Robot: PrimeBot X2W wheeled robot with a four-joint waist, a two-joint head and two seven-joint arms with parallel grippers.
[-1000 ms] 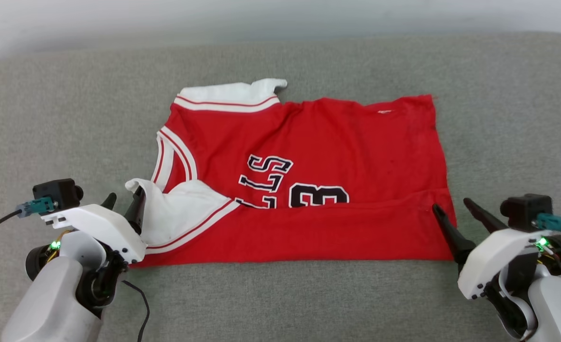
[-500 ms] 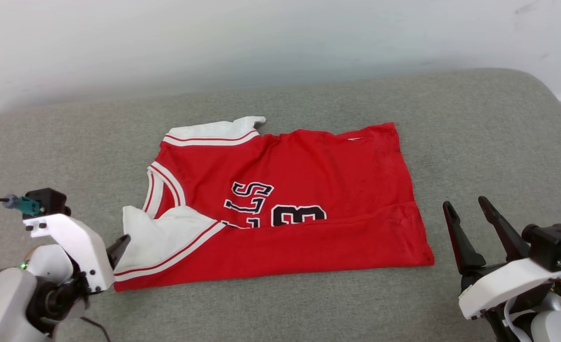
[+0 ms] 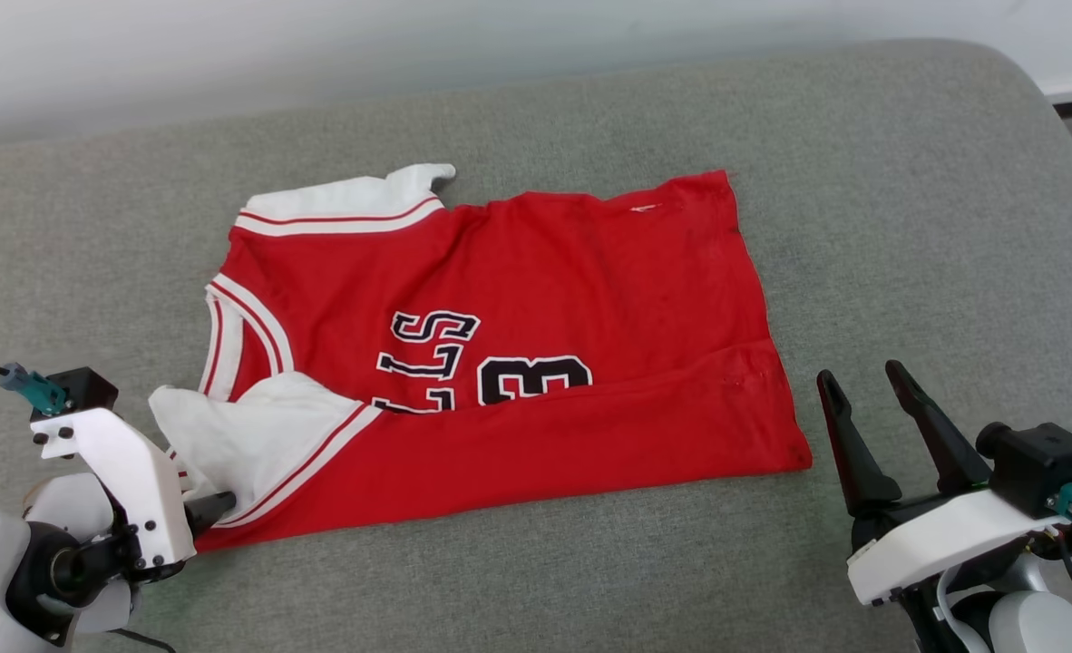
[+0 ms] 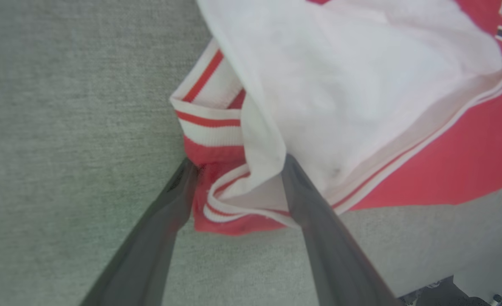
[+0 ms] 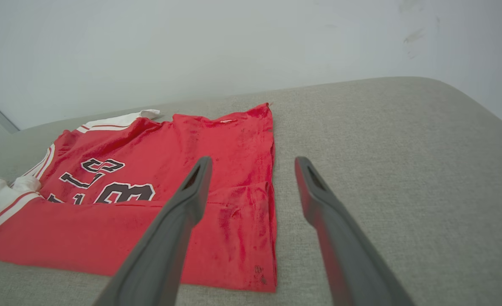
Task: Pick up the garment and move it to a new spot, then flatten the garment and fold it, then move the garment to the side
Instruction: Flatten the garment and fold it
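- The garment (image 3: 500, 363) lies on the grey cushion (image 3: 908, 227), left of its middle. The near edge is folded up over the lower half of the lettering (image 3: 482, 363).
- Left tool (image 4: 239, 163): jaws spread, straddling the near left corner, where the white sleeve panel (image 4: 353, 93) bunches over the striped trim (image 4: 208, 121). Cloth lies between the fingers and nothing is pinched.
- Right tool (image 3: 861, 374): jaws spread, empty, above the cushion just beside the near right corner (image 3: 794, 458), not touching it.
- Our judgement: one fold is in and the next grasp is being set up.
- To do it well, we seat the left fingers deeper so they take panel, trim and red layer together. A pinch on the white panel alone would likely peel it off the fold.
- We bring the right tool onto its corner and take both layers there.
- We close both tools before lifting, and raise and carry them evenly so the fold line stays straight.
- The bunched panel probably wants smoothing first.
- Hard to make out: in the left wrist view we cannot tell whether the right-hand finger sits over or under the panel's edge.
- In the head view the wrist housing hides one left finger.
- The fold covers the lower lettering, and how many layers lie beneath is not visible.
- The cushion's near and left edges are cut off.
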